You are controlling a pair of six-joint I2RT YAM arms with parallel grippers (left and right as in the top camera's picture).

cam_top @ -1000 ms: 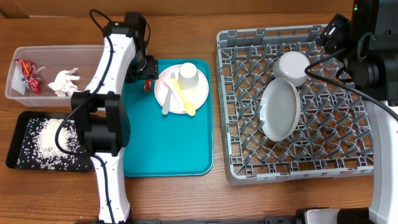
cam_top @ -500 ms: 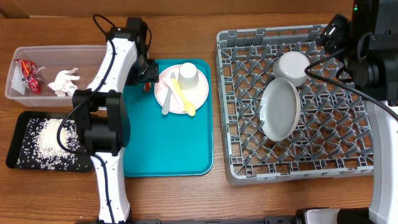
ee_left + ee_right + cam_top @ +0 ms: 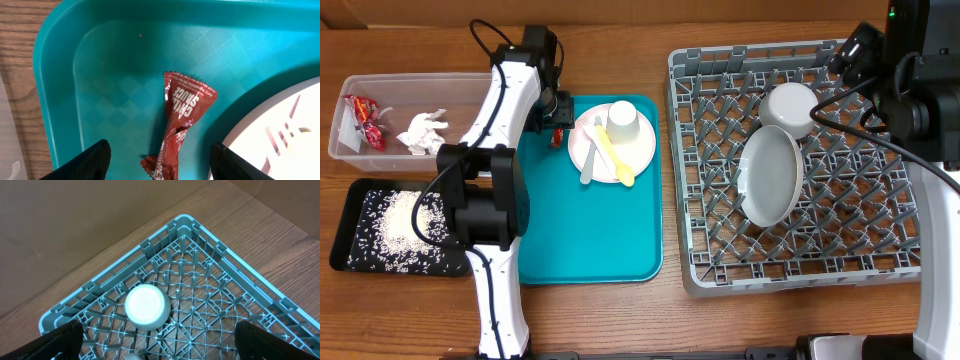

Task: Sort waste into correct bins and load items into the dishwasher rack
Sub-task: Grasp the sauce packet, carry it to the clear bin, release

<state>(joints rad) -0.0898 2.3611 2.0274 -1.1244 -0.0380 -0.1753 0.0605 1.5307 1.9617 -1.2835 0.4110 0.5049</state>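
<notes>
Read the overhead view as a clock face. Your left gripper [image 3: 161, 161] stands open over the 11 o'clock corner of the teal plastic serving tray [image 3: 590, 235]. Its two fingers [image 3: 95, 160] sit either side of the lower end of a crumpled red sauce sachet [image 3: 182, 107]. The sachet lies on the tray floor, and neither finger touches it. It is just beside the pale pink round plate [image 3: 638, 150], at the plate's 9 o'clock. On that plate a white cup [image 3: 623, 117] stands at 12 o'clock, and a yellow spoon [image 3: 612, 152] lies across the middle.

Your right gripper [image 3: 160, 345] is spread wide and holds nothing. It hangs above the large square grey plastic rack [image 3: 840, 240] with its grid of pegs. In the rack a small grey-white bowl [image 3: 145, 306] rests upside down. At the bowl's 6 o'clock a light grey plate [image 3: 772, 175] leans tilted among the pegs.

At the table's 9 o'clock, the clear rectangular plastic tub [image 3: 410, 78] holds red-and-silver foil wrappers [image 3: 362, 118] and a crumpled white napkin [image 3: 422, 130]. The shallow black rectangular tray [image 3: 342, 250], at the tub's 6 o'clock, holds loose white rice grains [image 3: 405, 222].
</notes>
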